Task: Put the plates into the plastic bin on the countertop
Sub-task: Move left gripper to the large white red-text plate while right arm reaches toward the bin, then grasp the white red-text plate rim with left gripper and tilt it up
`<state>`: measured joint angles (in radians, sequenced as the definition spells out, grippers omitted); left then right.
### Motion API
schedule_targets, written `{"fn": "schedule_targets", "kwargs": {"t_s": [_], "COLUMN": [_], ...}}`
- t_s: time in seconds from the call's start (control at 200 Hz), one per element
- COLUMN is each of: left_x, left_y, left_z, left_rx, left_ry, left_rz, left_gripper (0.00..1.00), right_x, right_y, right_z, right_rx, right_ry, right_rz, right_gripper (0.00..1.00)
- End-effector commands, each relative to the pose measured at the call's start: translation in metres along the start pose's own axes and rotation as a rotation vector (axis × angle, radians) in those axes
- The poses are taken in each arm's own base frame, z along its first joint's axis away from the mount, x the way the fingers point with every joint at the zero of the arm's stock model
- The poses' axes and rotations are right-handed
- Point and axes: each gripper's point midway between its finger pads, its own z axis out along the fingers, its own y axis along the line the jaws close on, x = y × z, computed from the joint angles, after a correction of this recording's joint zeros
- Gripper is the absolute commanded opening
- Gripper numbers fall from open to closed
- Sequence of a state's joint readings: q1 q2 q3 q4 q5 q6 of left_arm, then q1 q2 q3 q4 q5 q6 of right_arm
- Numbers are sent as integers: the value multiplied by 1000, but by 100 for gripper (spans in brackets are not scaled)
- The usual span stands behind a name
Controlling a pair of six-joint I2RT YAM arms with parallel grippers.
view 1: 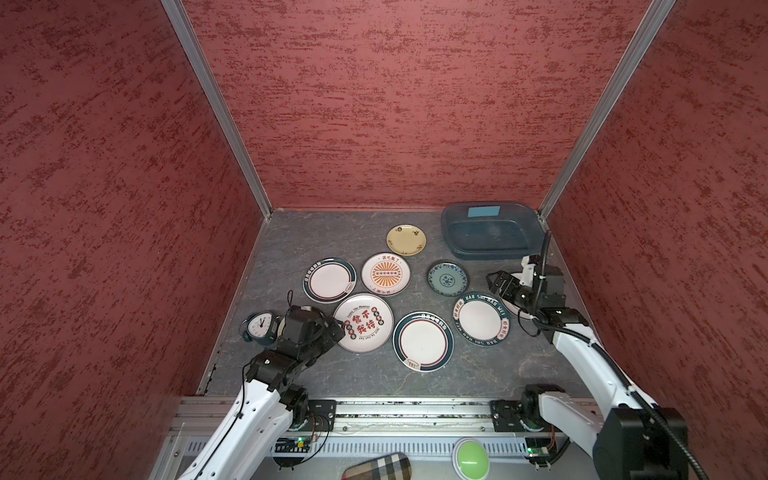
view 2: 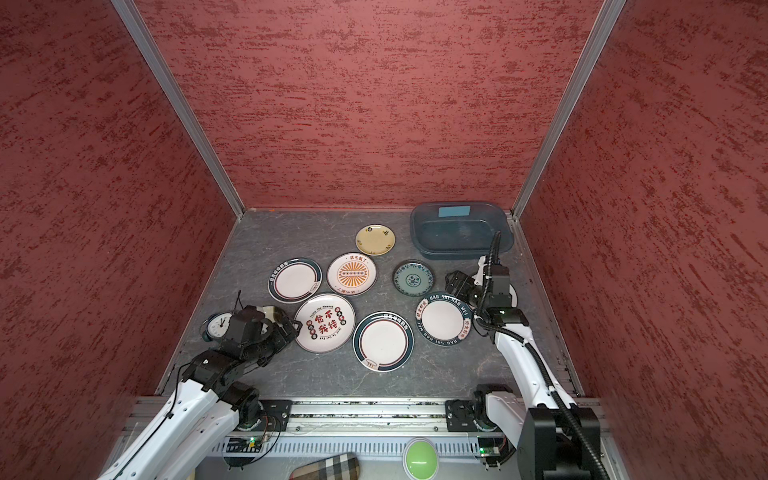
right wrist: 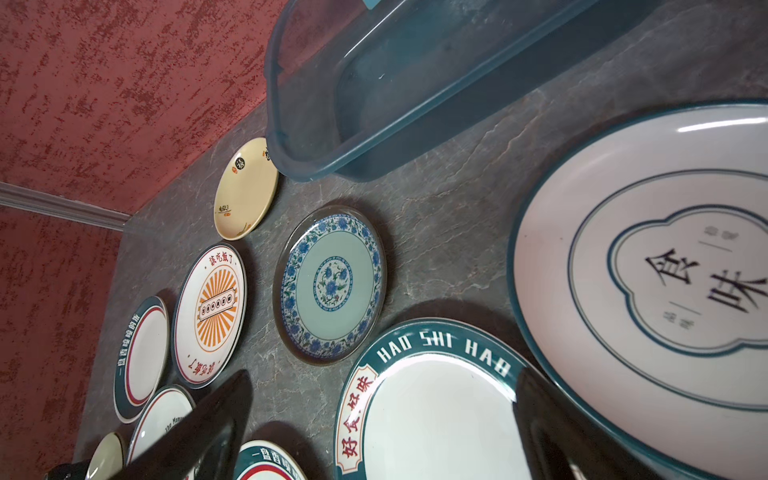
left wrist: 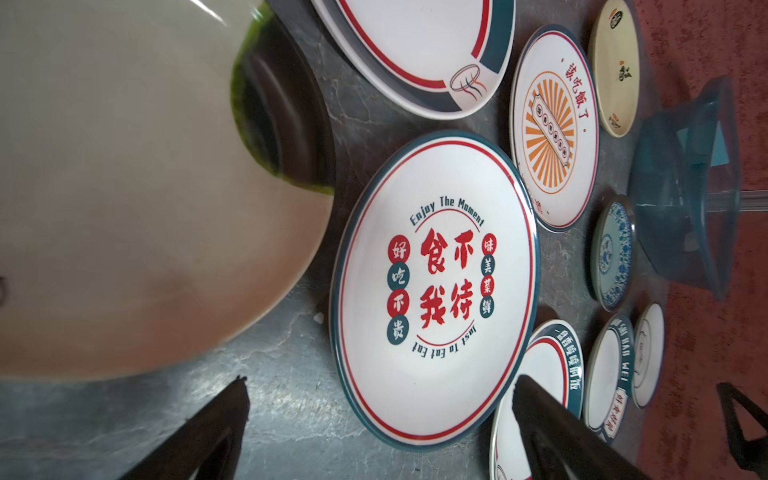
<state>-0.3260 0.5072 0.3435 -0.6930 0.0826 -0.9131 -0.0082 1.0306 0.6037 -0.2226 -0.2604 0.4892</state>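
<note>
Several plates lie flat on the dark countertop (view 1: 291, 241): cream-yellow (view 1: 406, 240), sunburst (view 1: 385, 274), red-character (view 1: 363, 323), small teal patterned (view 1: 447, 278) and teal-rimmed ones (view 1: 423, 340). The plastic bin (view 1: 492, 230) (view 2: 459, 230) stands empty at the back right corner. My left gripper (view 1: 334, 328) (left wrist: 380, 380) hovers open at the red-character plate's (left wrist: 436, 291) near edge, a pale plate (left wrist: 124, 208) beside it. My right gripper (view 1: 496, 282) (right wrist: 384, 374) is open over the lettered plate (right wrist: 436, 415), next to a quatrefoil plate (right wrist: 665, 270). Neither holds anything.
A small alarm clock (view 1: 259, 326) stands at the left edge by my left arm. Red textured walls close in three sides. A metal rail, a green button (view 1: 471, 457) and a plaid item (view 1: 378, 467) lie along the front.
</note>
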Motion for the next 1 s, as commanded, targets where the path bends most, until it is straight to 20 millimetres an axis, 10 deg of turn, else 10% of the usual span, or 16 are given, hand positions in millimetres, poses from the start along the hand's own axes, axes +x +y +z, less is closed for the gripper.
{"fn": "schedule_targets", "kwargs": {"t_s": [0.0, 0.992], "left_x": [7, 29], "left_y": [-10, 50], "left_z": [7, 49], "left_rx": [99, -22], "left_ry": [20, 16], "left_rz": [-55, -172], "left_gripper": [99, 38], "right_x": [1, 14], "right_y": [3, -6], "right_z": [0, 5], "right_rx": [-18, -20], "right_ry": [-3, -5], "right_rz": [-3, 80], "right_gripper": [99, 99]}}
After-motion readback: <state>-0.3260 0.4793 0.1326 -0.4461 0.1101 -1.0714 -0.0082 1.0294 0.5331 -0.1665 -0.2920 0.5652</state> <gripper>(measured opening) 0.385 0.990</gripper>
